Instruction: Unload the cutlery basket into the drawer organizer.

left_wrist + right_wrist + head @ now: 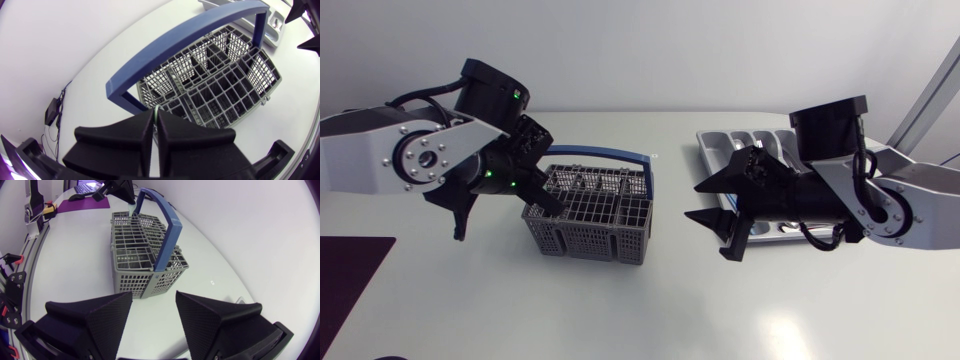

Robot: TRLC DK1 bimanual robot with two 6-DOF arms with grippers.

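My left gripper [154, 125] is pinched over the basket [588, 212] on a thin pale piece [158, 111], likely a handle: light, stiff, slippery; grip low. My right gripper [712, 204] gapes beside the organizer [720, 138].

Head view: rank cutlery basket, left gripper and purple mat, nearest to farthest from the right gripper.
From the right gripper:
1. cutlery basket, table centre.
2. left gripper, basket's far side.
3. purple mat, far left edge.
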